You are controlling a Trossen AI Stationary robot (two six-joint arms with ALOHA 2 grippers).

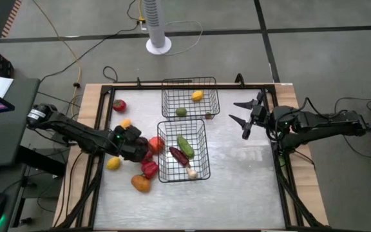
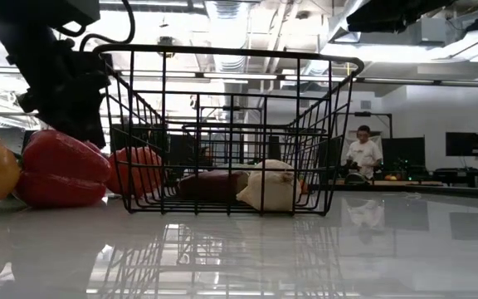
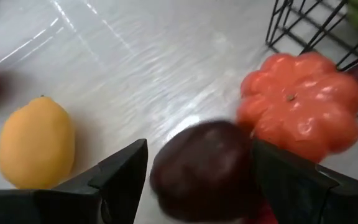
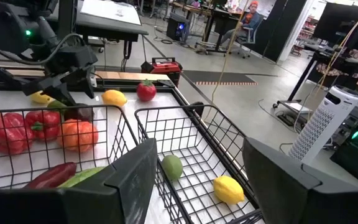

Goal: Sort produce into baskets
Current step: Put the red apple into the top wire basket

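My left gripper (image 3: pixel 197 177) is open and low over the table just left of the near basket (image 1: pixel 183 151). Its fingers stand on either side of a dark maroon piece (image 3: pixel 204 168). An orange ribbed piece (image 3: pixel 303 102) lies against the maroon one, and a yellow lemon (image 3: pixel 36 143) lies on its other side. The near basket holds a green piece (image 1: pixel 185 145), a dark red chili (image 1: pixel 179 154) and a whitish garlic (image 1: pixel 192 173). The far basket (image 1: pixel 190 96) holds a yellow piece (image 1: pixel 198 95) and a green one (image 1: pixel 181 111). My right gripper (image 1: pixel 245 120) hangs open above the table, right of the baskets. My left gripper has one finger (image 3: pixel 126 174) on each side of the dark maroon piece's rounded body (image 3: pixel 166 174); I cannot tell whether they touch it. The fingers slant down from the table's left. The piece rests on the table.
Loose on the table's left part lie a red pepper (image 1: pixel 149 169), an orange piece (image 1: pixel 140 183), a red piece (image 1: pixel 118 105) and a small orange one (image 1: pixel 126 122). A white fan column (image 1: pixel 156 26) stands beyond the far edge. Bare tabletop (image 1: pixel 243 187) lies to the near right.
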